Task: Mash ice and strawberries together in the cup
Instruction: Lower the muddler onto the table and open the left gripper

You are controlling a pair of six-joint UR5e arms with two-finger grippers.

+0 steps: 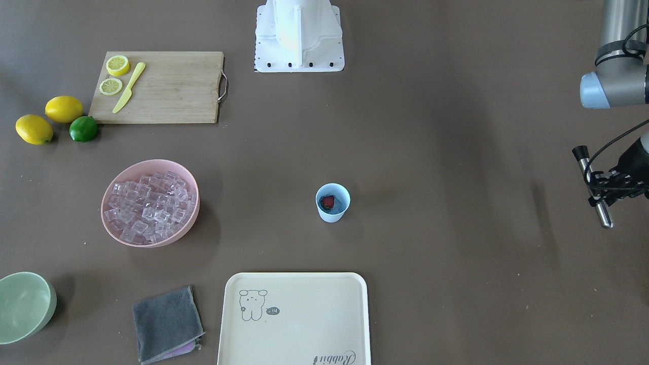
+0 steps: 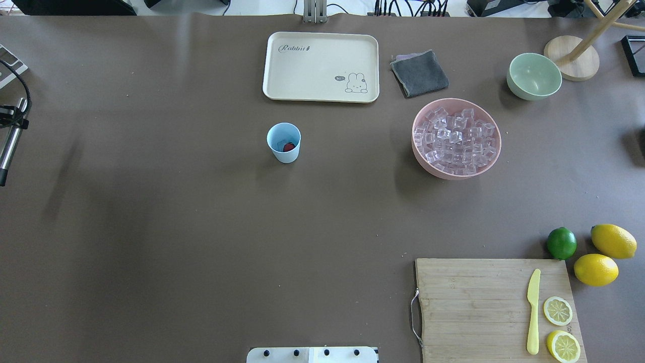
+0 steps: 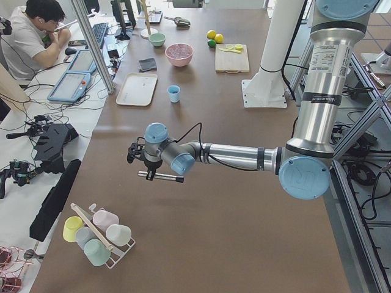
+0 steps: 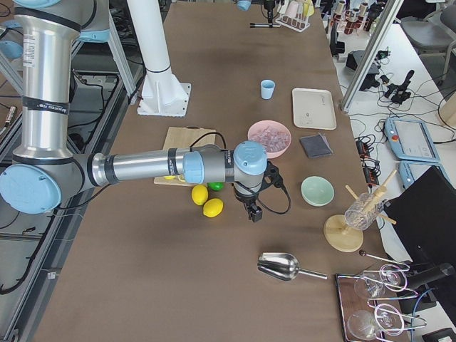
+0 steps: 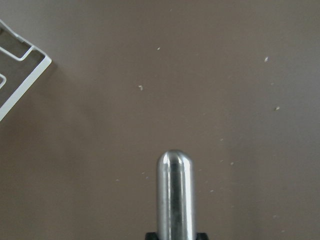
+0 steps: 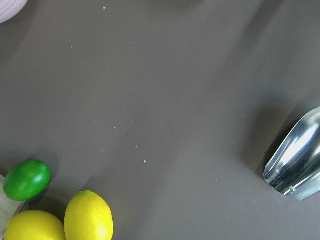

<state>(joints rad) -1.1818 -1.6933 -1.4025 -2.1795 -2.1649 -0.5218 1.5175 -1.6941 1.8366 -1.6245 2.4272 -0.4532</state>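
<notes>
L claw (image 1: 598, 191) is clamping a steel muddler (image 1: 604, 215) and hanging over bare table (image 1: 456, 152), well apart from the cup (image 1: 332, 203). The cup is standing upright toward the table's middle w/ the strawberry (image 1: 328, 202) lying inside. The ice (image 1: 149, 208) is sitting in the pink bowl (image 1: 188, 223), beyond the cup from this claw; can't tell if any cubes are in the cup. R claw (image 4: 254, 211) is hovering just beside the lemons (image 6: 87, 215) and lime (image 6: 26, 179), w/ a metal scoop (image 6: 295, 160) nearby; whether it's apart or together, can't tell. Risks I'm seeing: the cup is looking small and light and nothing is bracing it, so a muddler coming in off-centre or tilted is prob. catching the rim and tipping it or shoving it across the table. The smooth rod is likely slipping in the grip once it's pressing down. If no ice is in yet, mashing is only squashing fruit, and hard cubes could be popping out under pressure.
</notes>
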